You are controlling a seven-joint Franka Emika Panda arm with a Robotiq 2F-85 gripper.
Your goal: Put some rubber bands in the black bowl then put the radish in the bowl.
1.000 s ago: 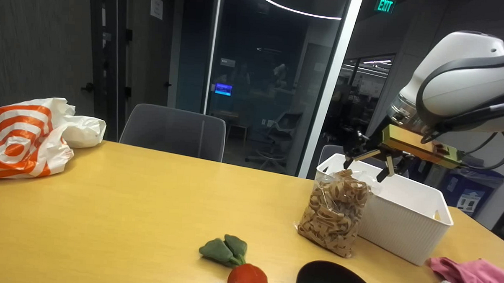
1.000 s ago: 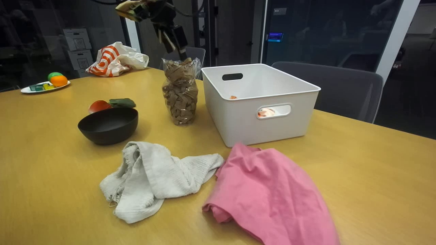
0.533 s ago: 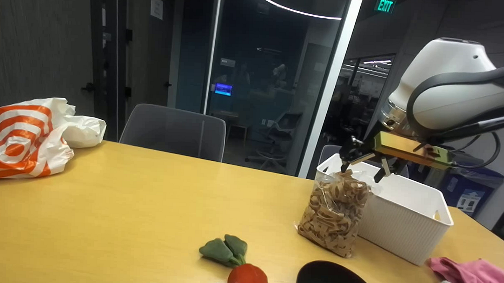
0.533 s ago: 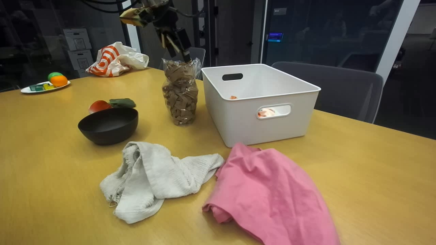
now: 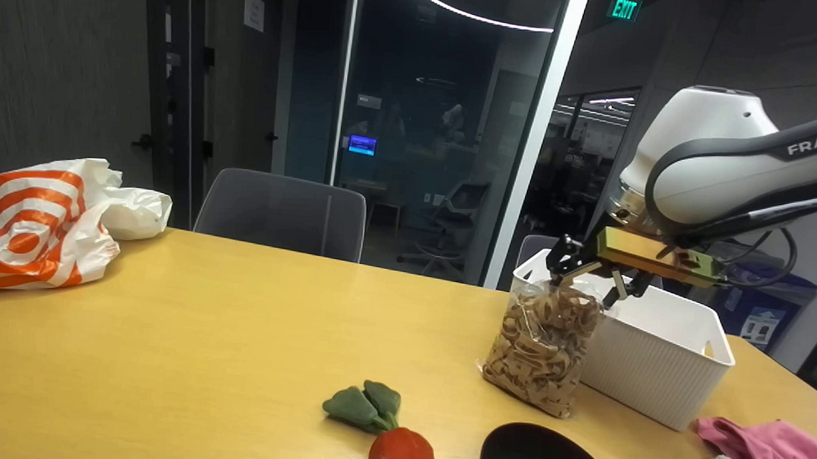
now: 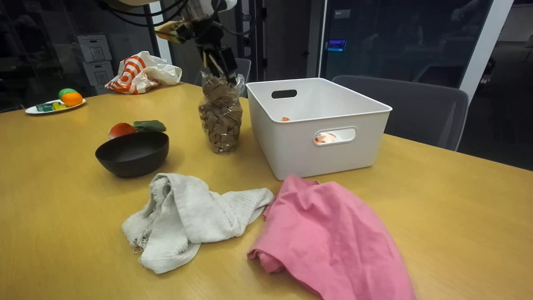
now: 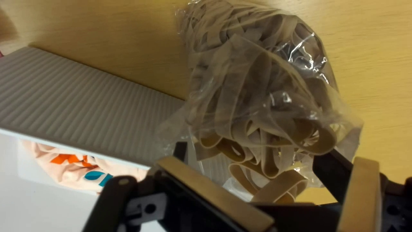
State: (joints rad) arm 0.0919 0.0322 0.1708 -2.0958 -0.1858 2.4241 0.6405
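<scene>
Wrist view shows the gripper (image 7: 252,156) with its jaws spread wide and the top of the rubber bands (image 7: 227,106) between them. I cannot tell if they touch. The bands are in a clear bag (image 6: 221,116) that stands on the table (image 6: 449,191), just beside the bin (image 6: 291,152) and near the table's edge. In both exterior views the bowl (image 6: 132,160) is on the table too, and the radish (image 5: 401,449) lies near it but apart. In an exterior view, a rag (image 6: 198,212) and a pink cloth (image 6: 333,241) lie in front of the bin; a plate (image 6: 31,111) is by the table's far edge.
</scene>
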